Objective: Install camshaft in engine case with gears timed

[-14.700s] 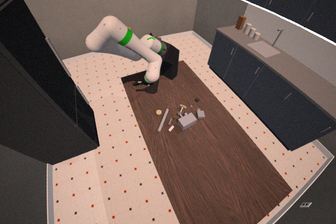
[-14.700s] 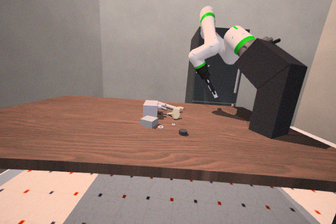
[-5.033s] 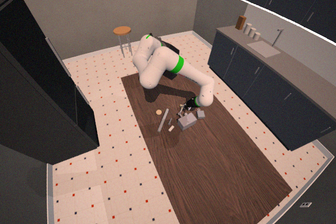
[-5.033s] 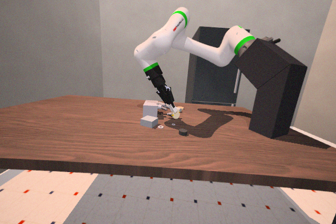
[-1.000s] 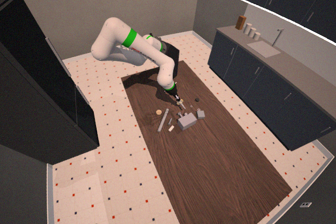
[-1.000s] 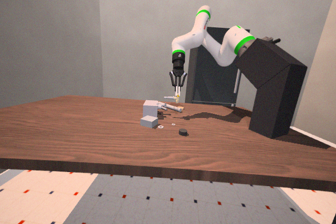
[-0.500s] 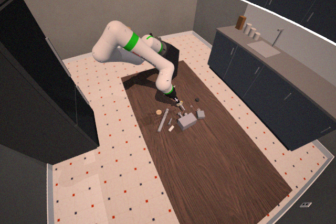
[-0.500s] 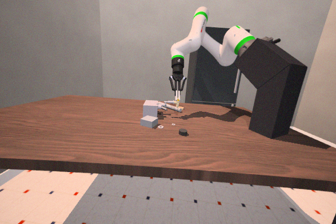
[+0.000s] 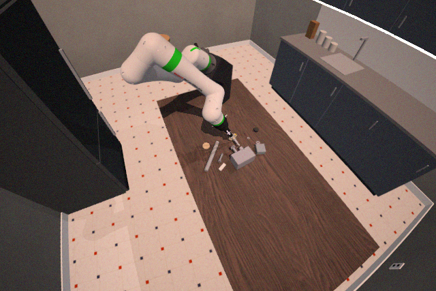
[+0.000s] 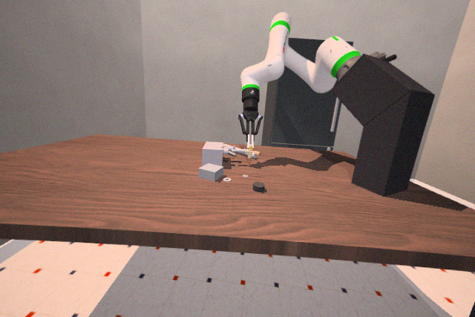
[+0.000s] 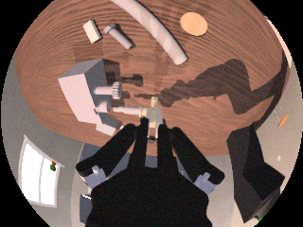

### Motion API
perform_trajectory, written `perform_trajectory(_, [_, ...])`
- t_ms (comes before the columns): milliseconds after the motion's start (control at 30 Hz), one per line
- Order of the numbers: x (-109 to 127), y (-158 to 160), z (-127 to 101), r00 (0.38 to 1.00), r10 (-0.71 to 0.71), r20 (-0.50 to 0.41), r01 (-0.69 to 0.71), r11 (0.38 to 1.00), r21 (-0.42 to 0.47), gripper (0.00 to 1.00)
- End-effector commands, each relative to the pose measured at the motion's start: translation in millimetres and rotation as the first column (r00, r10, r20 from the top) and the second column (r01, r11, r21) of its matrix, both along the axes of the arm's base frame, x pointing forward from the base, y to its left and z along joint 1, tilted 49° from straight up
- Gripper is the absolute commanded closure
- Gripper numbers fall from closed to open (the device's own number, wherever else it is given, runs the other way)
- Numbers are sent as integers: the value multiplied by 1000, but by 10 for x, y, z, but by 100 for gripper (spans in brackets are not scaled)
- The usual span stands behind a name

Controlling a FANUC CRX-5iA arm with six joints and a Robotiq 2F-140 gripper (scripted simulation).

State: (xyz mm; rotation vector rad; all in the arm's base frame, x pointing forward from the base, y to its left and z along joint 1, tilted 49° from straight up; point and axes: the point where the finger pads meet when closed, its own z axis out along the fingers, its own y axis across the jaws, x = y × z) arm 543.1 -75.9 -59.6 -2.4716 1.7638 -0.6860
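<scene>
The grey engine case [image 11: 82, 91] stands upright on the wooden table; it also shows in the top and exterior views [image 9: 242, 157] [image 10: 211, 153]. Short stubs stick out of its front face. The camshaft [image 11: 135, 112] lies level in the air, its thin shaft pointing at the case front and its tip at or just inside that face. I cannot tell how deep it sits. My gripper [image 11: 153, 113] points down at a slant and is shut on the camshaft's outer end by the yellowish gear [image 11: 153, 113]. The gripper also shows in the exterior view [image 10: 250, 145]. The gear marks are too small to read.
A long grey rod [image 9: 211, 155], a tan disc [image 9: 206, 145], a small bolt [image 9: 220, 157] and a small white block [image 9: 222, 166] lie left of the case. A small grey block [image 9: 260, 148], a washer [image 10: 227, 180] and a black puck [image 9: 255, 129] lie on its other side. The arm's dark pedestal [image 10: 387, 122] stands behind.
</scene>
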Motion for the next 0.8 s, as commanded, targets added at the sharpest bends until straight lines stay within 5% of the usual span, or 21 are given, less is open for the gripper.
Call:
perform_trajectory(0, [13,-7,-8,1000,1,3,-1,1000,-1,86])
perform_trajectory(767, [32,-32,-33,1000,1,3,-1,1000,-1,86])
